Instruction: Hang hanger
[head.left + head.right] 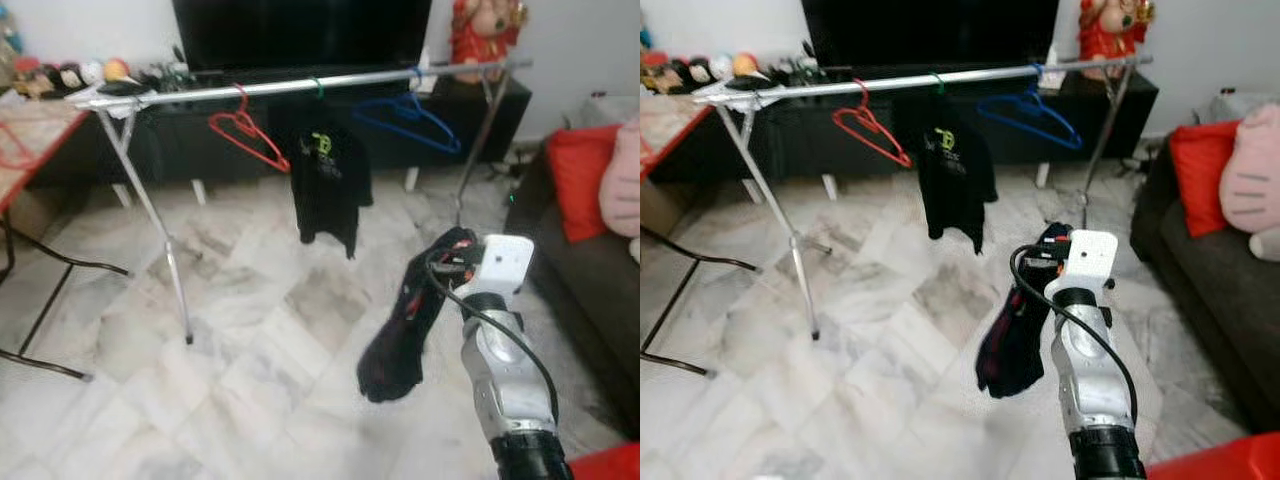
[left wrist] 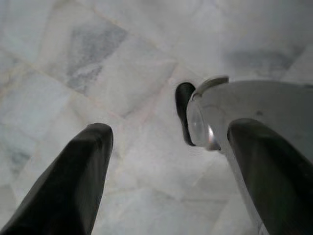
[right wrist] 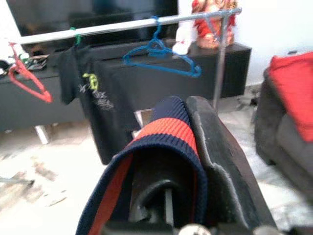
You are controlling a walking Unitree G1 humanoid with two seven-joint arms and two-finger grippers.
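Your clothes rail (image 1: 300,85): a silver bar on splayed legs, running across the room in front of the dark TV cabinet. Three hangers on it. Red hanger (image 1: 245,130) toward the left end, empty, tilted. Green hanger (image 1: 317,88) mid-bar, carrying a black T-shirt (image 1: 328,180) with a yellow-green print. Blue hanger (image 1: 408,118) toward the right end, empty, also tilted. All three well apart.

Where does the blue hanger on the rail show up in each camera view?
Left eye view: blue hanger hangs at the rail's right end, upper right of centre.
Right eye view: upper middle, right of the black shirt.
Left wrist view: not in it.
Right wrist view: upper middle, beyond the striped garment.
Shared landmark: the black shirt hanging on the rail.
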